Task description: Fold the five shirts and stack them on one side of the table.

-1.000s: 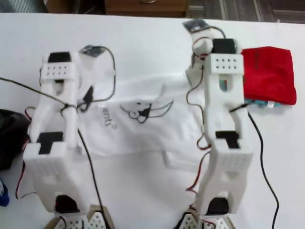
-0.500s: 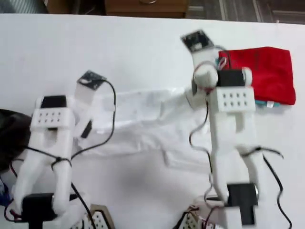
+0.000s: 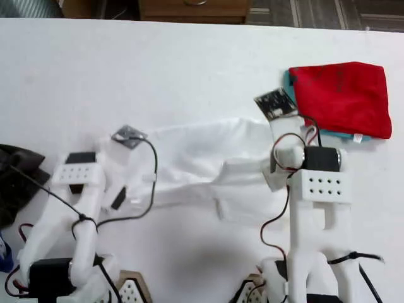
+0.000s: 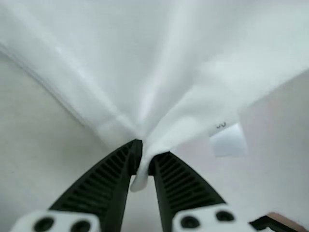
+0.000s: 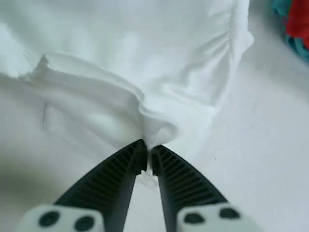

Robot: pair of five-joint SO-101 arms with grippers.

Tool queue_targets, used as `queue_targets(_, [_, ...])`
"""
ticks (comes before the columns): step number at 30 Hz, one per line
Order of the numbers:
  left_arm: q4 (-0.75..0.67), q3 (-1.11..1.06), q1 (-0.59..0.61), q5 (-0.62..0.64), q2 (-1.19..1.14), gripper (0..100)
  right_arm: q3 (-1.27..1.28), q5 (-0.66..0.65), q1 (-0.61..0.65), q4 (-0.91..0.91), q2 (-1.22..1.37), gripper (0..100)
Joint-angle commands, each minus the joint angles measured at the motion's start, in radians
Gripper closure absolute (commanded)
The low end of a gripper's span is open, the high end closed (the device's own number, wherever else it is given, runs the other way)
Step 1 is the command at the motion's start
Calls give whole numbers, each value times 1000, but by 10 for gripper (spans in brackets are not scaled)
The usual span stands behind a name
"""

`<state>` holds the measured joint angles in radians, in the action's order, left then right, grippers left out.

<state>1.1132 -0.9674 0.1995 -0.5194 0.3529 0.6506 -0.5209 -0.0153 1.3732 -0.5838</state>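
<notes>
White arms (image 3: 309, 240), black ribbed jaws

One white shirt (image 3: 202, 158), one red shirt (image 3: 341, 95), perhaps one teal shirt (image 3: 338, 134) beneath, two arms (image 3: 71, 202) (image 3: 320, 208).

wooden cabinet (image 3: 192, 9) along far edge

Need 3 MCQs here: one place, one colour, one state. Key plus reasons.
1. Where is the red shirt? A) on a teal shirt B) on a black cloth C) in a claw
2. Colour of the shirt in left claw and right claw? A) red B) white C) teal
3. The left claw is: A) open B) shut on nothing C) shut on the white shirt
A: a teal edge shows under it. B: white cloth spans both claws. C: its jaws pinch a white fold.
</notes>
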Motion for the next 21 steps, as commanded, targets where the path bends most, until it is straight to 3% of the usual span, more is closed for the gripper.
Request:
queue_targets(1, [-69,-50,0,-12,40,974,75,-38,-47,-53,-47,978])
queue_targets(11, [-87,-56,-3,-12,40,971,241,-58,-42,-157,-47,974])
queue_targets(14, [-64,-51,0,-14,41,915,241,-60,-42,-147,-47,964])
queue_targets(18, [9,-18,0,-15,46,814,210,-61,-30,-76,-47,845])
queue_targets(21, [97,50,2,-15,48,813,146,-72,-2,-5,-47,790])
